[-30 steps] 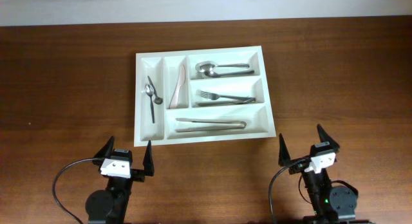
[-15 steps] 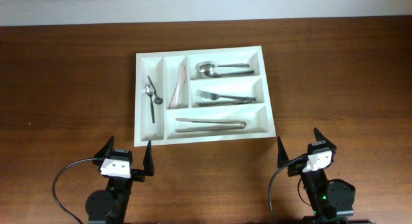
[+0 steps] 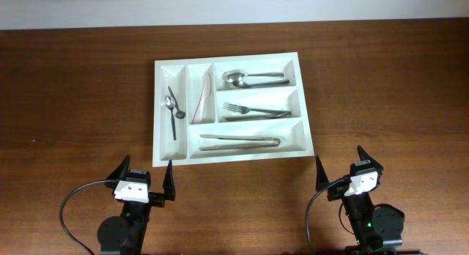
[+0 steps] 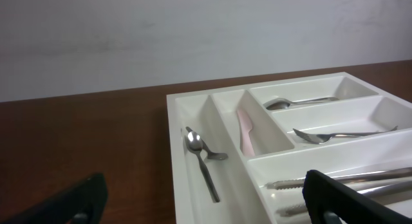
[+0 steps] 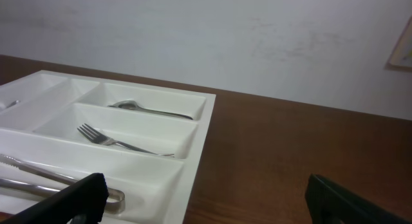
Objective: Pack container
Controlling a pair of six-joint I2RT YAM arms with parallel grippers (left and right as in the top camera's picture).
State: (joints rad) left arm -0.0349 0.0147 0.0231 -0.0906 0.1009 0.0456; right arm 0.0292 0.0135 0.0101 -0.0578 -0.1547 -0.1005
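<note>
Only the right arm has shifted since a second ago, drawing back a touch toward the near edge and a little to its left; over the last half second it has held still, and the left arm has not moved at all. Both sit low at the near side of the table [image 3: 73, 86], wrists pointing away toward the wall.

The left gripper [image 3: 147, 164] has its black fingers spread wide with nothing between them. The right gripper [image 3: 339, 155] is spread just as wide and is also empty. Neither touches anything. A black cable [image 3: 67, 204] loops out beside the left arm's base.

The table is dark brown wood, running back to a plain pale wall [image 3: 220, 6]. In the right wrist view, the corner of something flat on the wall shows at the far right edge, too cropped to make out.

The container [image 3: 292, 140], a white cutlery tray, lies flat at the middle of the table, just beyond both grippers and a little nearer the left one.

- **Leftmost upright slot:** a small spoon [image 3: 172, 112].
- **Next upright slot:** a pale pink knife [image 3: 202, 99].
- **Far long slot:** a large spoon [image 3: 253, 78].
- **Middle long slot:** a fork [image 3: 255, 110].
- **Near long slot:** metal tongs [image 3: 240, 141], lying lengthwise.
</note>
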